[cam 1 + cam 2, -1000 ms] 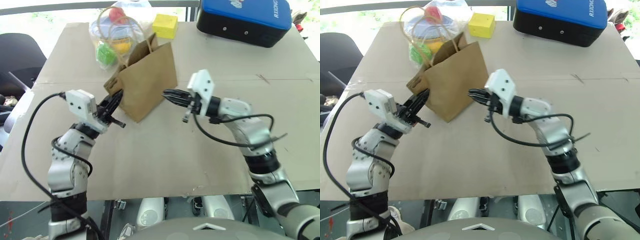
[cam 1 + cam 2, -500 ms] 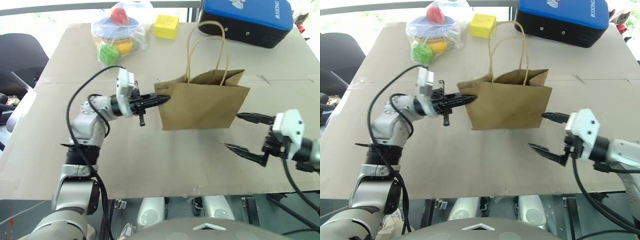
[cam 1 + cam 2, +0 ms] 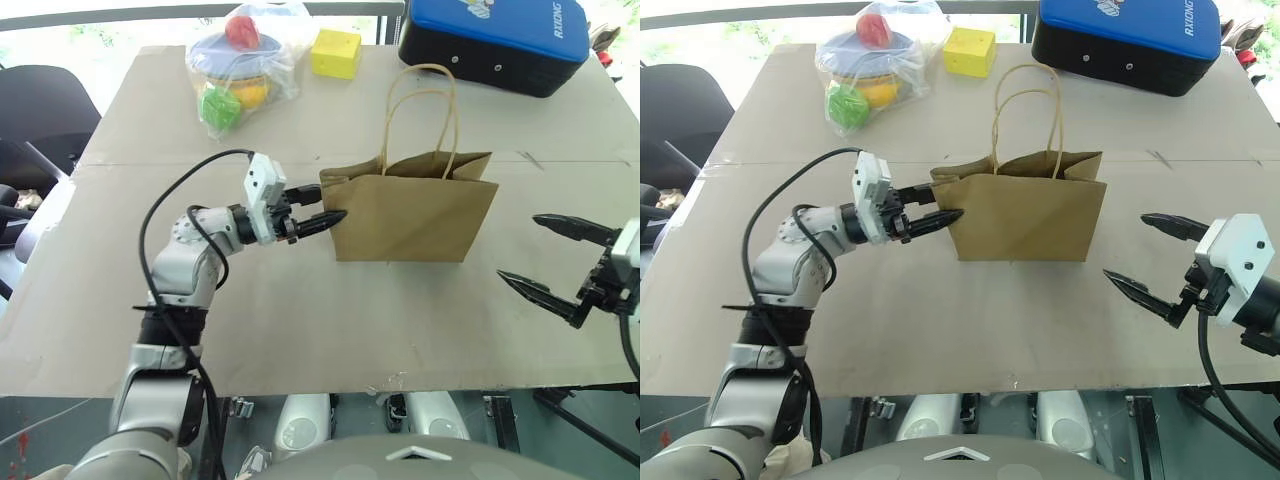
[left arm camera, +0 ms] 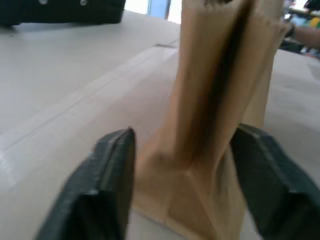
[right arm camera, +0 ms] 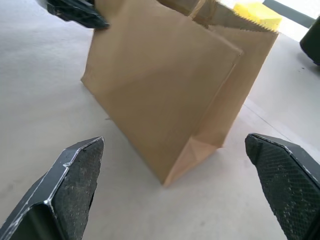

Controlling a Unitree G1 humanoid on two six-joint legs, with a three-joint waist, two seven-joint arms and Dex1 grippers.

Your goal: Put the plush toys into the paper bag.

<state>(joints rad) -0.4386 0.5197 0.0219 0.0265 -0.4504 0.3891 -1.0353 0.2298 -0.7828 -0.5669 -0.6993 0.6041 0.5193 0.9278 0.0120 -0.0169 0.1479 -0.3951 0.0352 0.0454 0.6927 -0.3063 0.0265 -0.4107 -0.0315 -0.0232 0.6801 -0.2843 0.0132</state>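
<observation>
The paper bag (image 3: 415, 215) stands upright in the middle of the worktop (image 3: 300, 320), its 2 loop handles (image 3: 425, 110) rising above the mouth. I judge the step in hand is to leave the bag standing steady so it can receive the plush toys. No plush toy can be made out on the worktop, and the inside of the bag is hidden, so I cannot tell if the toys are already in it.

To do this step well, the left claw (image 3: 333, 218) should draw straight back from the narrow side of the bag, without brushing the paper, because the bag is light and could tip.

The left claw is released: in the left wrist view its 2 fingers (image 4: 107, 175) stand apart on both sides of the bag's folded edge. The bag lies at 3 o'clock from it, just beside the tips.

The right claw (image 3: 555, 265) is also released, fingers wide apart, holding nothing. The bag lies at about 10 o'clock from it, clearly apart.
</observation>
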